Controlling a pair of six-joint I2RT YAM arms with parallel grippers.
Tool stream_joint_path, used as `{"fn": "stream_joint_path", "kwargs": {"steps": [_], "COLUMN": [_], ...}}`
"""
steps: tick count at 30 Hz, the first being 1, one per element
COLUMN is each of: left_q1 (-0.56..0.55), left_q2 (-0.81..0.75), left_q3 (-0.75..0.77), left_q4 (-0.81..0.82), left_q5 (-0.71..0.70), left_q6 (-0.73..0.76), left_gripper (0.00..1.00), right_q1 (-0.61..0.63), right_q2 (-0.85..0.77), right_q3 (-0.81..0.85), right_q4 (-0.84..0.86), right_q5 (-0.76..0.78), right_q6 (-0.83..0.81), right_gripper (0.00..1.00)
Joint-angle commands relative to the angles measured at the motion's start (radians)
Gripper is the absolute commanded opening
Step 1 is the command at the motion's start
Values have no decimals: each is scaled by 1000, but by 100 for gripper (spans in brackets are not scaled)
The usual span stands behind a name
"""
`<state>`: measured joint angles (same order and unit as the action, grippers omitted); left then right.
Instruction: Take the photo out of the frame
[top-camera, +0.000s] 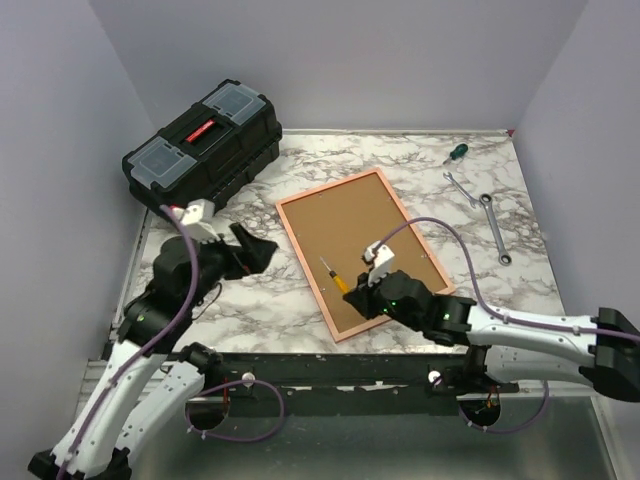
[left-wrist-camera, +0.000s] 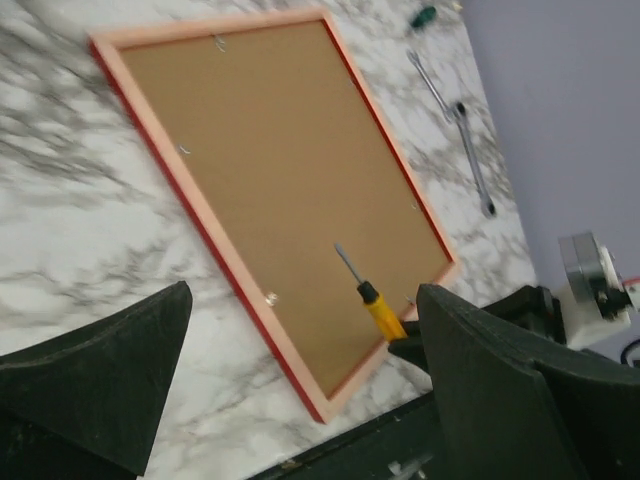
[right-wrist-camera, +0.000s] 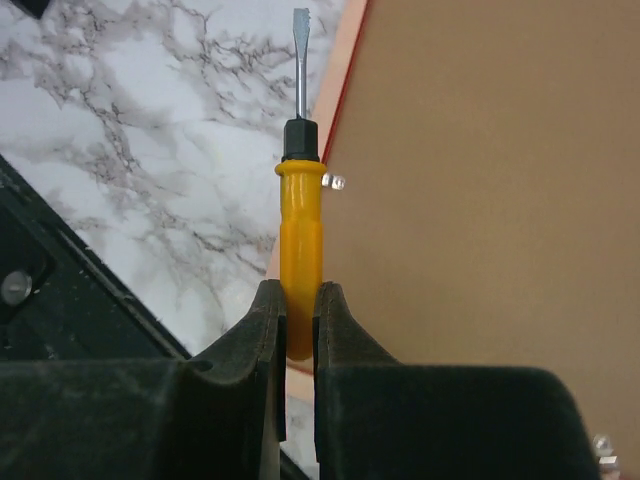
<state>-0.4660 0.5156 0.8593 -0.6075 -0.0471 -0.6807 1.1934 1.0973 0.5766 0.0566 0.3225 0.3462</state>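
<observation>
Black toolbox (top-camera: 203, 142) is seen at the far left of the marble desk (top-camera: 255, 305). Left jaws are held wide open with nothing gripped, above the desk left of the frame. The frame (left-wrist-camera: 210, 215) is laid face down mid-desk, its red edge showing. The brown backing board (top-camera: 365, 235) faces up, seated inside the frame. The photo is hidden beneath and cannot be seen. Right jaws are closed on the handle of a yellow screwdriver (right-wrist-camera: 300, 255), blade pointed away, by the frame's near-left rail. A green screwdriver (top-camera: 456, 152) and two wrenches (top-camera: 495, 230) are placed far right, well apart from the frame.
</observation>
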Motion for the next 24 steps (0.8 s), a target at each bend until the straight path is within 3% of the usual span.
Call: {"fn": "stream_joint_path", "kwargs": {"steps": [1, 4, 6, 12, 19, 22, 24], "left_q1": [1, -30, -92, -251, -262, -261, -263], "left_q2": [152, 272, 331, 421, 405, 384, 344], "left_q3": [-200, -337, -369, -386, -398, -418, -429], "left_q4": [407, 703, 801, 870, 800, 732, 683], "left_q5": [526, 649, 649, 533, 425, 365, 302], "left_q6": [-257, -459, -510, -565, -593, -630, -641], "left_gripper": [98, 94, 93, 88, 72, 72, 76], "right_q1": [-46, -49, -53, -56, -56, -56, -56], "right_q2": [-163, -242, -267, -176, -123, -120, -120], "right_q3": [-63, -79, -86, 17, 86, 104, 111], "right_q4": [-196, -214, -204, -237, -239, -239, -247], "right_q5": [-111, -152, -171, -184, -205, -199, -186], "right_q6": [346, 466, 513, 485, 437, 427, 425], "right_gripper": [1, 1, 1, 1, 1, 1, 1]}}
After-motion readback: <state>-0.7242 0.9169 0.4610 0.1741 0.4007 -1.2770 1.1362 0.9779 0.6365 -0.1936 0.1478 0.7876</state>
